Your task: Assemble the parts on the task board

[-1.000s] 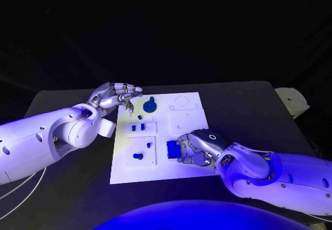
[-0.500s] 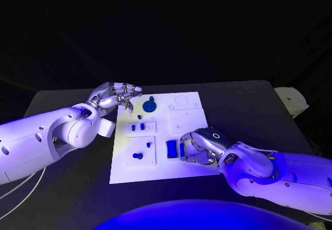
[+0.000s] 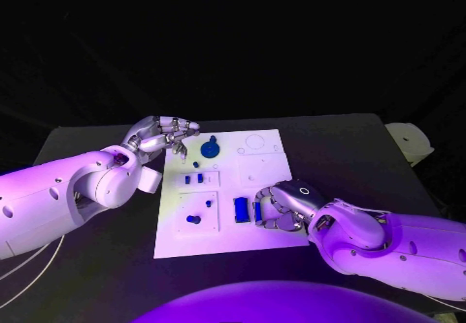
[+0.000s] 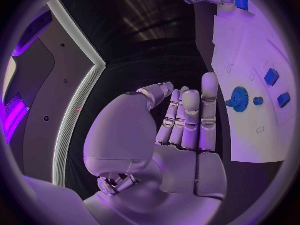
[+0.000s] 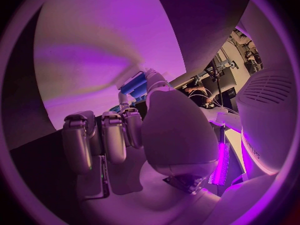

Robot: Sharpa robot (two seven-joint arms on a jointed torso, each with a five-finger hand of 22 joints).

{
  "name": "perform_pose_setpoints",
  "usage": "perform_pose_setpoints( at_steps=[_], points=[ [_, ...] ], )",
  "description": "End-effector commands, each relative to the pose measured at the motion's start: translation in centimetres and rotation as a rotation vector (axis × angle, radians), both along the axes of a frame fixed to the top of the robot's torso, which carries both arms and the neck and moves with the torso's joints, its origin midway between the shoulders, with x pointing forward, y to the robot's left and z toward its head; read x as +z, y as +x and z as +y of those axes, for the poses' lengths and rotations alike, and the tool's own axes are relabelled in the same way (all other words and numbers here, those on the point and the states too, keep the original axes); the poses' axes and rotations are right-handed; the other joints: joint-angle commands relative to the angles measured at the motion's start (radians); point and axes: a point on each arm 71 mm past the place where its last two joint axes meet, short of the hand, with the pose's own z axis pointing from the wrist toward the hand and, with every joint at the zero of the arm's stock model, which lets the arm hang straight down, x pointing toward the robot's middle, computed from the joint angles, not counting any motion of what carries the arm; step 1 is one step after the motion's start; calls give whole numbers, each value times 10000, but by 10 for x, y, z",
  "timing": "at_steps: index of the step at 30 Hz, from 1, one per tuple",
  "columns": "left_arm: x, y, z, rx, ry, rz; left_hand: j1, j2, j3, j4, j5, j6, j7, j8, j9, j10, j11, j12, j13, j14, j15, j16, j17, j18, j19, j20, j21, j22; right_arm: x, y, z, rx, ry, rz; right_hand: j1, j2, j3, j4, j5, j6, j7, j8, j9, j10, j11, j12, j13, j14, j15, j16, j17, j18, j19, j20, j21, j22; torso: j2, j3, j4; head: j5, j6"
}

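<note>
1. Silver right hand (image 3: 281, 207) is seen curled at the near right of the white task board (image 3: 262, 239); whether a narrow blue block (image 3: 256, 211) is pinched cannot be told.
2. Just beside it, a flat blue rectangular part (image 3: 241, 209) lies, long axis near-to-far.
3. Farther off, the silver left hand (image 3: 162, 136) hovers empty, fingers together, beside a blue gear-shaped part (image 3: 210, 148).
</note>
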Motion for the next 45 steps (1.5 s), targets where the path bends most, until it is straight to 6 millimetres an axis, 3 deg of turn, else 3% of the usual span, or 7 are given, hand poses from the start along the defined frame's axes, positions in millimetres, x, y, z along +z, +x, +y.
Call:
perform_pose_setpoints(
  at_steps=[1, 9, 21, 45],
  points=[
    [1, -1, -2, -182, -72, -31, -55, -65, 20, 52, 44, -63, 28, 46, 15, -81, 1, 56, -15, -20, 17, 68, -8, 160, 15, 85, -38, -8, -2, 0, 1, 190, -240, 68, -47, 22, 58, 8, -30, 418, -365, 91, 22, 51, -70, 38, 1537, 974, -83, 47, 2366, -144, 1045, -42, 45, 2631, 2, 4, 6, 5, -4],
    [1, -1, -2, -179, -65, -21, -55, -65, 20, 52, 44, -63, 28, 46, 15, -81, 1, 56, -15, -20, 17, 68, -8, 160, 15, 85, -38, -8, -2, 0, 2, 246, -234, 61, -66, -32, 81, -10, -83, 291, -332, 2, -41, 1, -49, -29, 1490, 969, -73, 37, 2350, -144, 1045, -43, 45, 2631, 7, 0, -10, 27, -25],
    [1, -1, -2, -198, -45, 0, -55, -65, 20, 52, 44, -63, 28, 46, 15, -81, 1, 56, -15, -20, 17, 68, -8, 160, 15, 85, -38, -8, -3, 1, 2, 241, -336, 55, 6, -200, 155, -15, -178, -394, -115, -371, -245, -212, 144, -261, 1322, 964, 87, 25, 2334, -144, 1045, 76, 45, 2631, 0, 3, -1, 30, -35],
    [1, -1, -2, -208, -27, 19, -60, -67, 21, 67, 44, -80, 29, 55, 18, -100, 3, 76, -21, -23, 21, 78, -9, 160, 15, 90, -44, -14, -4, 0, 0, 215, -538, 190, -30, -319, 82, 6, -257, -560, -61, -441, -287, -307, 195, -364, 1244, 959, 131, 15, 2318, -144, 1045, 121, 45, 2631, -1, 3, -7, 15, -59]
  ],
)
